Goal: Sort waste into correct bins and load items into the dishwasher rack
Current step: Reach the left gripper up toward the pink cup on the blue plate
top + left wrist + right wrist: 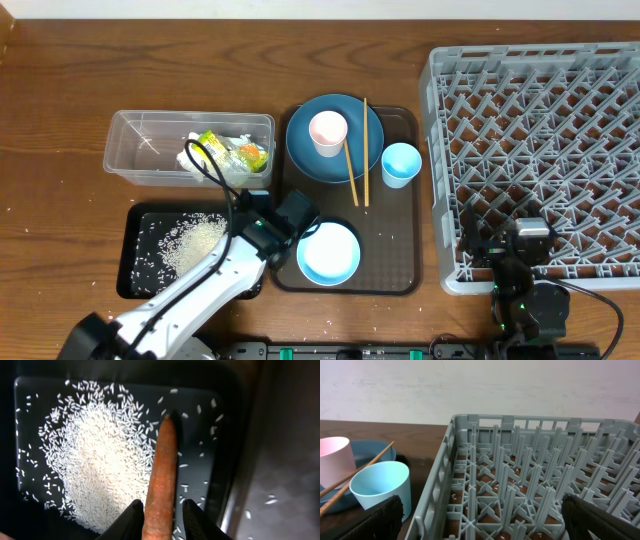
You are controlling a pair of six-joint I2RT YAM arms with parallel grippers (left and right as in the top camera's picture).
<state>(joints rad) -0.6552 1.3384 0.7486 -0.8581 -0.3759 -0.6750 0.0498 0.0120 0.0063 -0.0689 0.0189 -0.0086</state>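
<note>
The overhead camera hangs high over the table [60, 80] and looks straight down. It sees everything, with the grey rack [540, 150] on the right side. The right wrist camera sits low, just by the robot's edge of the rack. It looks across the rack to the wall [470, 385] behind. Both views share the rack and the light blue cup [382, 485] just left of it. The left wrist camera is well left of the rack, very close, looking down into the black tray [130, 287]. The overhead view shows that tray too.
</note>
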